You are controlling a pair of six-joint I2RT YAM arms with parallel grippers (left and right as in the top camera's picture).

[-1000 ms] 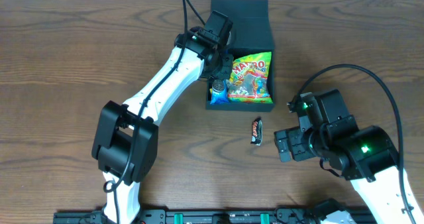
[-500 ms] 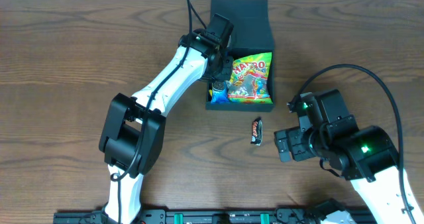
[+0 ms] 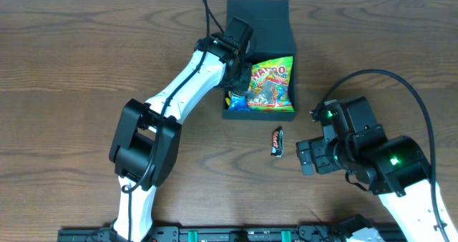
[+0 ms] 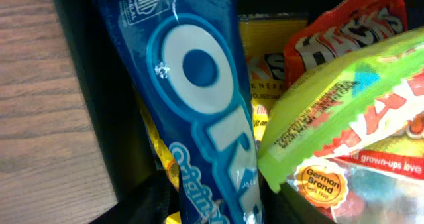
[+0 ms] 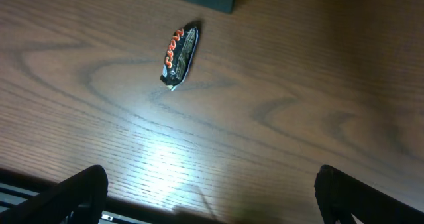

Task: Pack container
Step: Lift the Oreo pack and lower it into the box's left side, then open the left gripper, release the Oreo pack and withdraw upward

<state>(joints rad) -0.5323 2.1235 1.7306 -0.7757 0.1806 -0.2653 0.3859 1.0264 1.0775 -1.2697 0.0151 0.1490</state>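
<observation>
From above, the container [image 3: 259, 115] sits on the surface [image 3: 86, 56] near the far edge, a little right of centre. Its lid [image 3: 257, 16] is folded back, so the inside is free to reach. The left pincer [image 3: 236, 84] reaches down into the container's left side, just over an Oreo pack [image 3: 235, 99] that lies along the left wall. This narrow strip is the room left beside the big green bag [image 3: 270, 84], which takes most of the floor. From here I cannot tell how far its jaws stand apart. One small dark bar [image 3: 277, 141] lies outside on the surface, just in front of the container, and the right pincer [image 3: 304, 158] waits near it — probably this is the last thing to pack.

In the left wrist view, the Oreo pack fills the middle, running lengthwise between the dark wall and the green bag, whose edge lies beside it on the right. An orange pack [image 4: 344, 32] and a yellow pack [image 4: 265, 58] show underneath, so the packs are stacked in layers. Only dark shapes at the bottom hint at the fingers — whether they grip the pack or stand free, I cannot tell.

In the right wrist view, the fingers [image 5: 79, 191] are at the two bottom corners, wide apart with nothing between them. The bar lies ahead, well apart from them, near the container's corner.
</observation>
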